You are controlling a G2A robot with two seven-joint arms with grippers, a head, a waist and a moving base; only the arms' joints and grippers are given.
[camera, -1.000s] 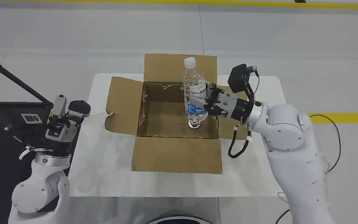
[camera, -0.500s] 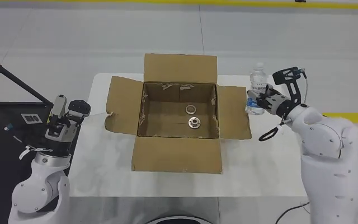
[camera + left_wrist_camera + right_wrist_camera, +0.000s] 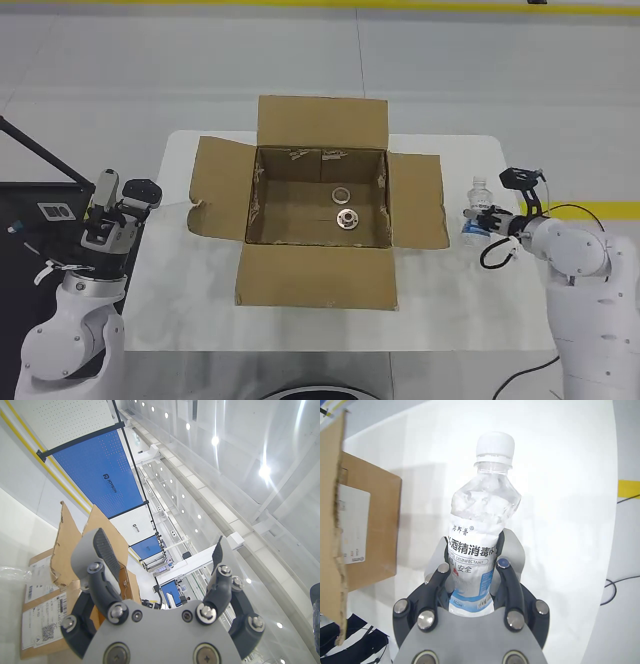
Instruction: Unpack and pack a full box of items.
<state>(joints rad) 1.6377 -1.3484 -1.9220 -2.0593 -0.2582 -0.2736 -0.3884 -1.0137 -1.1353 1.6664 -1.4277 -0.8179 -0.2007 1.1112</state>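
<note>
Right of the brown cardboard box (image 3: pixel 315 275), just past its right flap: the right gripper (image 3: pixel 480 222) pinches a clear plastic bottle with a white cap (image 3: pixel 477 208), upright over the white table (image 3: pixel 200 290). Whether the base touches down, I cannot tell. Step judged: setting it out. Best to lower it straight, keep it clear of the flap, and let go slowly, since thin walls may spring and tip it. The right wrist view gives the grip: fingers (image 3: pixel 506 575) are low on the label and the bottle (image 3: pixel 483 520) is crumpled above. The top view gives two small round metal pieces (image 3: pixel 346 218) left in the box. The left gripper (image 3: pixel 160 547) is spread, empty, and off the table's left edge.
</note>
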